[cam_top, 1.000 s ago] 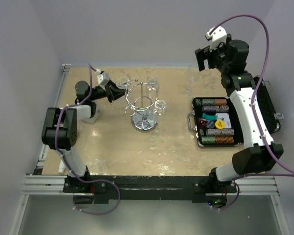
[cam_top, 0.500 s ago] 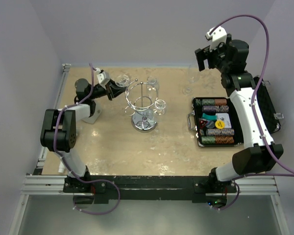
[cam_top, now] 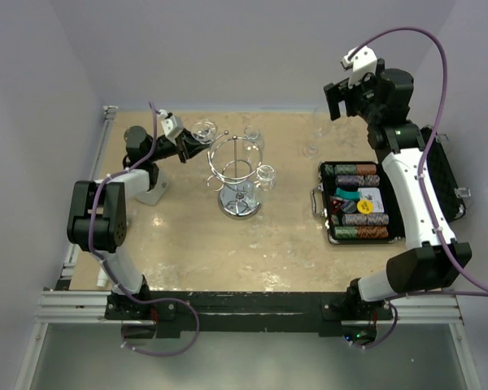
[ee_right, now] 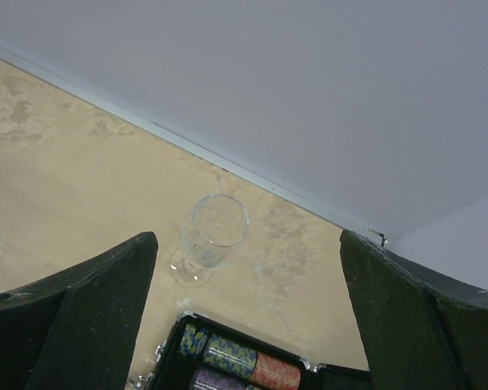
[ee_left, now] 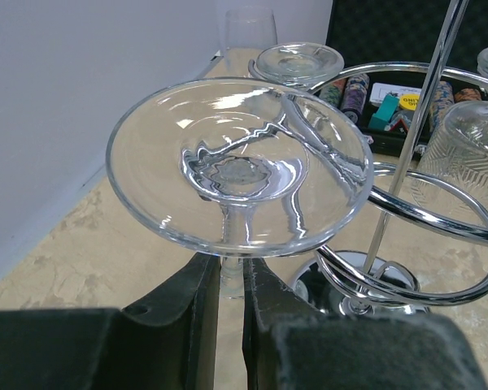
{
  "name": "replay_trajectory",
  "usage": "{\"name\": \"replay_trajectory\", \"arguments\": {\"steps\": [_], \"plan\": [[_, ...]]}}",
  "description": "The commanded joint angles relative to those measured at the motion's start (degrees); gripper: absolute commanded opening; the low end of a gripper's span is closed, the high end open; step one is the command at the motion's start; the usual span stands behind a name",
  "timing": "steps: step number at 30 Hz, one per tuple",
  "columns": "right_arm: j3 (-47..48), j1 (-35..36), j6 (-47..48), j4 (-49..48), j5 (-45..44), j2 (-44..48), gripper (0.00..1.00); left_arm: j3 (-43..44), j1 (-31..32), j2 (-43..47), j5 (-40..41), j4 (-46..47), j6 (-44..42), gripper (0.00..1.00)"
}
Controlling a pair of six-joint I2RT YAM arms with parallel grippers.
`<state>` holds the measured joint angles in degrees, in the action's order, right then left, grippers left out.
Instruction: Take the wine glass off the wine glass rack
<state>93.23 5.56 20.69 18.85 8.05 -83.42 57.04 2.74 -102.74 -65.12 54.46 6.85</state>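
My left jaws are drawn narrow, pinching the thin clear stem of the wine glass (ee_left: 240, 166). Its round foot spreads just past my fingertips (ee_left: 191, 313) like a smooth, glossy saucer with bright ripples of reflection. The bowl is hidden from my wrist view.

Immediately to the right of those jaws stands the wine glass rack (ee_left: 427, 231), made of polished chrome wire bent into rings and curls around a slim straight pole. The foot of my glass overlaps the nearest ring in the wrist view, and I cannot tell whether they touch. The top view puts the glass (cam_top: 202, 130) at the rack's (cam_top: 237, 175) outer rim, on the side facing my left jaws. Both views show the rack's round disc base on the mottled beige counter (cam_top: 195, 244).

A patterned glass (ee_left: 464, 154) hangs on the rack's far side from my left jaws, and a second foot (ee_left: 299, 63) shows beyond mine.

My right jaws stand wide, holding nothing, raised high and well apart from the rack. Below and between them, their wrist view shows a stemmed glass (ee_right: 214, 236) standing upright on the counter. The edge of a black case of striped chips (ee_right: 228, 357) lies nearer. The top view shows that case (cam_top: 358, 203) open and flat.
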Motion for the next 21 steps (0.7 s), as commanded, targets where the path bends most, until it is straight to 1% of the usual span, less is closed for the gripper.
{"name": "replay_trajectory", "arguments": {"steps": [1,21], "plan": [[-0.24,-0.03,0.14,-1.98,-0.76,2.12,0.98,2.64,-0.72,1.58,2.19,2.76,-1.76,0.0],[-0.24,-0.03,-0.21,-2.59,-0.23,1.06,0.98,3.96,-2.57,1.14,2.1,1.01,-1.4,0.0]]}}
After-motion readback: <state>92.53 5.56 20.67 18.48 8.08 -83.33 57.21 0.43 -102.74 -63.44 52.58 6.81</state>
